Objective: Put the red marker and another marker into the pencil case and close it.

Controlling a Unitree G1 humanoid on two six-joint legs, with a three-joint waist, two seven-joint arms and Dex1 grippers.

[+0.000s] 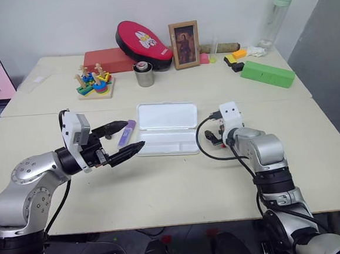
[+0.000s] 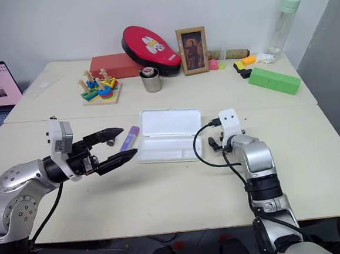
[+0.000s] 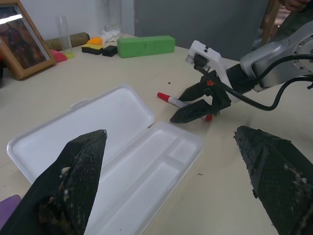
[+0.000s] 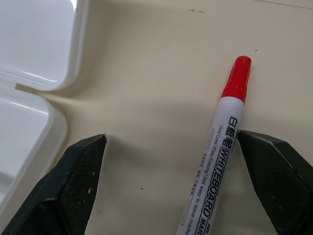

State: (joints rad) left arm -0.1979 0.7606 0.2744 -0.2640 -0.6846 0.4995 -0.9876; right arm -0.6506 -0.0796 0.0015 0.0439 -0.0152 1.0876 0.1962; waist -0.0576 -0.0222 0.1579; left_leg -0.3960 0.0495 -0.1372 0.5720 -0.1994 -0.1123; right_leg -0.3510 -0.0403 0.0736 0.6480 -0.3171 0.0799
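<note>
White plastic pencil case [image 1: 166,129] lies open at frame centre, compartments empty. Red marker [image 4: 217,155] on table between spread right gripper [image 3: 195,104] fingers, ungrasped. Left gripper [image 1: 122,140] spread wide, holding nothing.

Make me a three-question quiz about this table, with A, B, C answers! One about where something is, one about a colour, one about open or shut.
1. Where is the purple marker?
A. inside the case
B. on the table left of the pencil case
C. by the green box

2. What colour is the cap of the marker between the right gripper fingers?
A. red
B. blue
C. black

3. The pencil case is
A. shut
B. upside down
C. open, lid flat

Answers: 1 B, it lies beside the case's left edge. 2 A, the red marker shows a red cap. 3 C, the compartments show.
</note>
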